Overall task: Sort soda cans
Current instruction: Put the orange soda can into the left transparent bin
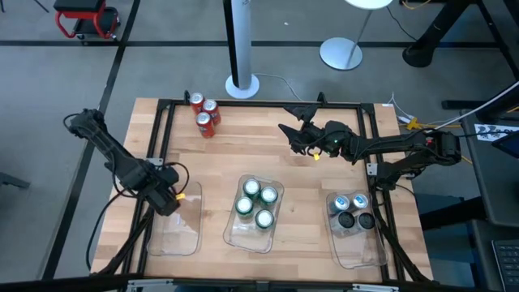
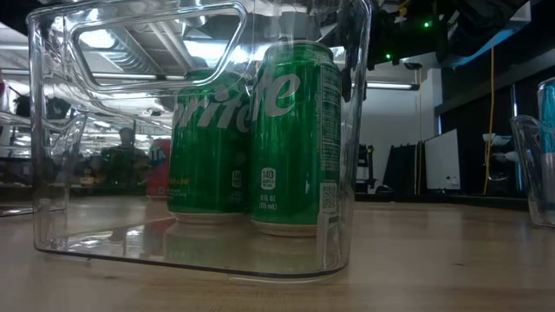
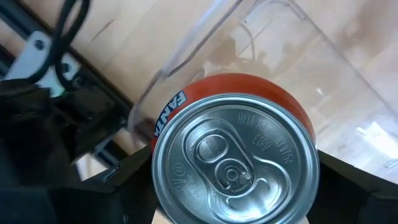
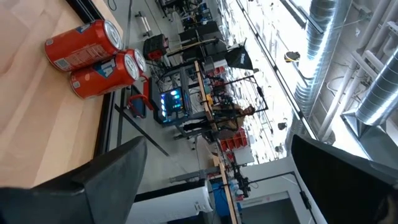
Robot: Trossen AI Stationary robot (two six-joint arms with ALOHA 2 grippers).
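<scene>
The wooden table point(image 1: 292, 174) carries three clear trays along its near edge: the left tray point(image 1: 182, 235) bare so far, the middle tray point(image 1: 243, 235) with four green cans point(image 1: 257, 203), the right tray point(image 1: 357, 243) with four silver-blue and dark cans point(image 1: 351, 211). The right gripper point(image 1: 293, 134) hangs mid-table, fingers spread wide and empty, pointed toward three red cans point(image 1: 204, 113) standing at the far left corner. The left gripper point(image 1: 166, 195) sits just over the left tray's edge, clamped around a fourth red can point(image 3: 233, 155) by its sides. Thin aluminium, I'd say: smooth, slippery, easily dented, so grip mid-wall, gently.
</scene>
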